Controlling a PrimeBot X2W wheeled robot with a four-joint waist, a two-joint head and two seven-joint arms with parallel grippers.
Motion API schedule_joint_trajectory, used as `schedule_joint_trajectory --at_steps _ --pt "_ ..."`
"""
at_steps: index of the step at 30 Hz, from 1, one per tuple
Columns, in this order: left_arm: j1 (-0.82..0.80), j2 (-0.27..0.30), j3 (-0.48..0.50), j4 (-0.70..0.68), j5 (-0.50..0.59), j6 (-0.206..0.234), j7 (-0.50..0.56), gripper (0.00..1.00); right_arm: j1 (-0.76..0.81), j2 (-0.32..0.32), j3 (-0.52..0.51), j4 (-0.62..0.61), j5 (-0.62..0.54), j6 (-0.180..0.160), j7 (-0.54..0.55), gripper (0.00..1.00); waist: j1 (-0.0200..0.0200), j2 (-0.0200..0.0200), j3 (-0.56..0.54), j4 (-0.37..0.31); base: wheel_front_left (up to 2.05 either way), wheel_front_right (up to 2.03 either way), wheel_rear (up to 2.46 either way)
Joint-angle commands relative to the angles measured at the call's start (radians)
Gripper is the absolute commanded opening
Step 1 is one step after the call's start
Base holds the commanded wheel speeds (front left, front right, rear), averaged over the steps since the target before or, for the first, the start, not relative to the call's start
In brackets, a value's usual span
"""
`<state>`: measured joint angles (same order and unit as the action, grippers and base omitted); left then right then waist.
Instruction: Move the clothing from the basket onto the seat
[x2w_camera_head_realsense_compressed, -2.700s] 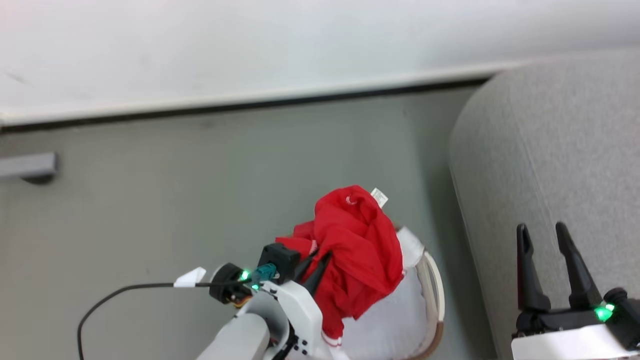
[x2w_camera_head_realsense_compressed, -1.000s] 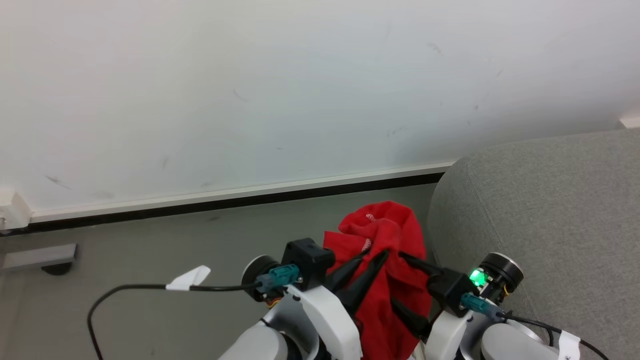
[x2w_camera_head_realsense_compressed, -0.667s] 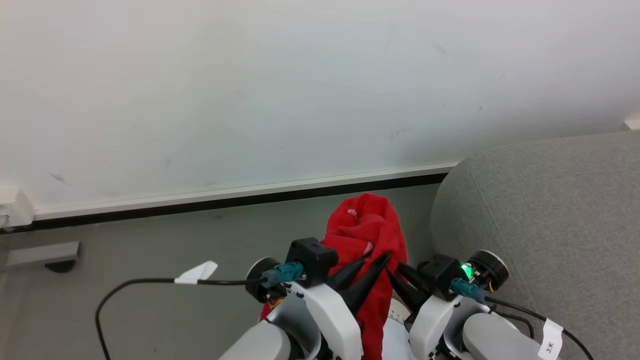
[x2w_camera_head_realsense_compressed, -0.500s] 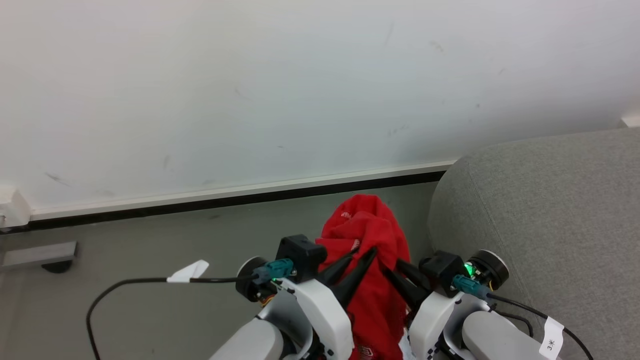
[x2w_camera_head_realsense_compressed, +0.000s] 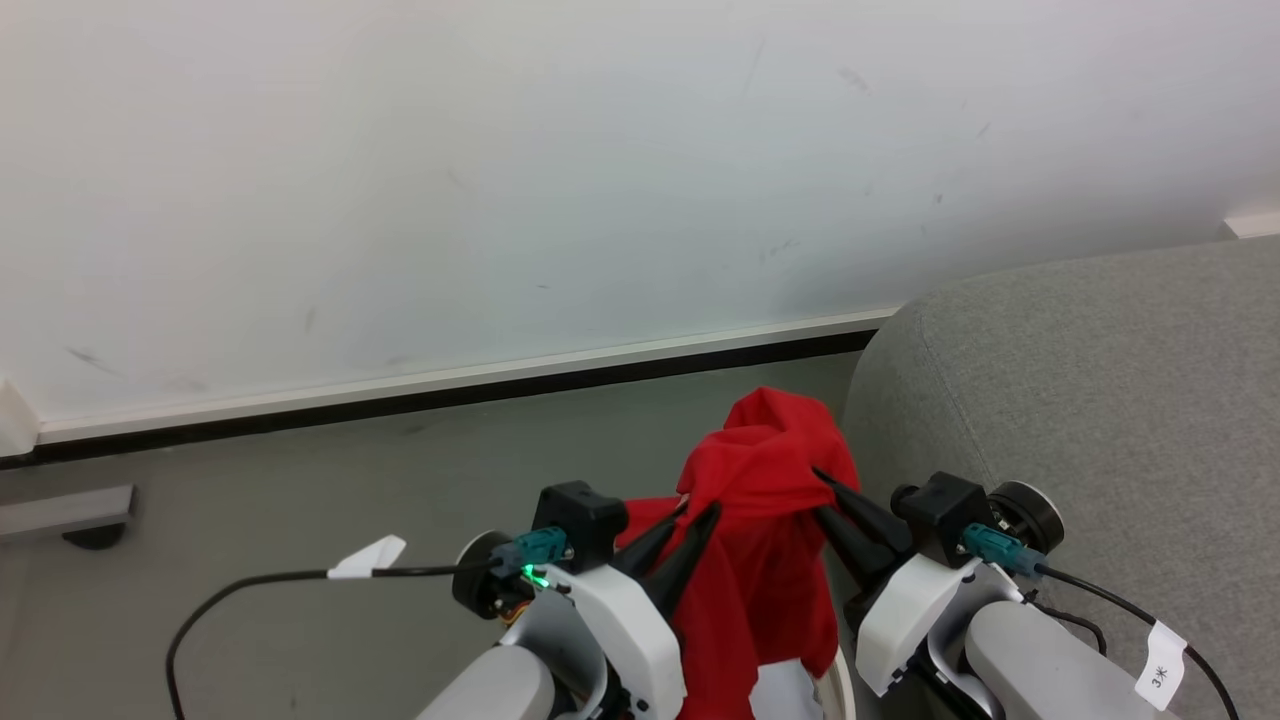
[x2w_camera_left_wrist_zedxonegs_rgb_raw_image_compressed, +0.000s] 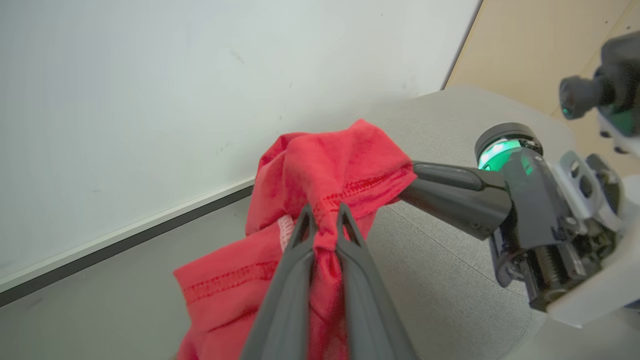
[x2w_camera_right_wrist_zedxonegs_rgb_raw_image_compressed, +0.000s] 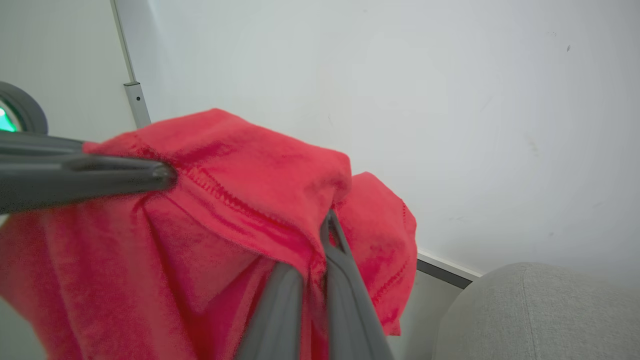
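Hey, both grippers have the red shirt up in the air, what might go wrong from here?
The left gripper and right gripper each pinch only a thin fold of the red shirt; it may slip.
Its hanging tail could snag the basket below.
Released early, it may slide off the sofa's rounded edge.

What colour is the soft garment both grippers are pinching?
The soft garment is bright red, with matching red hem stitching; clearest in the left wrist view.

Grey floor (x2w_camera_head_realsense_compressed: 300, 520), the grey seat (x2w_camera_head_realsense_compressed: 1080, 380) on it at right, a small grey block (x2w_camera_head_realsense_compressed: 62, 508) far left.
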<state>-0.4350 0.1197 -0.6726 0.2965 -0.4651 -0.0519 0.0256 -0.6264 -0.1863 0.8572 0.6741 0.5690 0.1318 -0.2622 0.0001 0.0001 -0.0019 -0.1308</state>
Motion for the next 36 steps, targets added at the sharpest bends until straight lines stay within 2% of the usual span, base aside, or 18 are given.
schedule_joint_trajectory --at_steps 1,7,8,10,12,25,36 --pt "0.0 0.003 0.003 0.005 -0.007 0.002 -0.008 0.0 0.014 -0.004 -0.005 -0.006 0.01 -0.002 -0.004 0.0 -0.0001 -0.0001 0.0 -0.001 0.0 0.0 0.0" --pt "-0.006 0.0 -0.001 0.048 -0.003 0.002 -0.037 0.0 0.021 -0.006 -0.026 -0.026 -0.006 -0.002 -0.004 0.0 -0.0001 -0.0001 0.003 -0.002 0.0 0.0 0.0" --pt "-0.008 -0.001 -0.001 0.055 -0.002 0.003 -0.044 0.06 0.022 -0.005 -0.03 -0.028 -0.009 -0.002 -0.004 0.0 -0.0001 -0.0001 0.003 -0.002 0.0 0.0 0.0" --pt "-0.013 -0.004 -0.002 0.068 -0.001 0.007 -0.056 0.34 0.024 -0.005 -0.042 -0.036 -0.011 -0.002 -0.004 0.0 -0.0001 -0.0001 0.004 -0.001 0.0 0.0 0.0" --pt "-0.013 -0.007 -0.002 0.077 0.003 0.01 -0.068 1.0 0.028 -0.005 -0.052 -0.042 -0.015 -0.002 -0.004 0.0 -0.0001 -0.0001 0.003 0.001 0.0 0.0 0.0" --pt "-0.015 -0.009 -0.016 0.106 0.026 0.028 -0.141 1.0 0.035 -0.042 -0.153 -0.09 -0.046 -0.002 -0.004 0.0 -0.0001 -0.0001 0.004 0.001 0.0 0.0 0.0" --pt "-0.001 -0.019 -0.046 0.126 0.038 0.019 -0.199 1.0 0.027 -0.099 -0.23 -0.163 -0.065 -0.002 -0.004 0.0 -0.0001 -0.0001 0.014 -0.042 0.0 0.0 0.0"
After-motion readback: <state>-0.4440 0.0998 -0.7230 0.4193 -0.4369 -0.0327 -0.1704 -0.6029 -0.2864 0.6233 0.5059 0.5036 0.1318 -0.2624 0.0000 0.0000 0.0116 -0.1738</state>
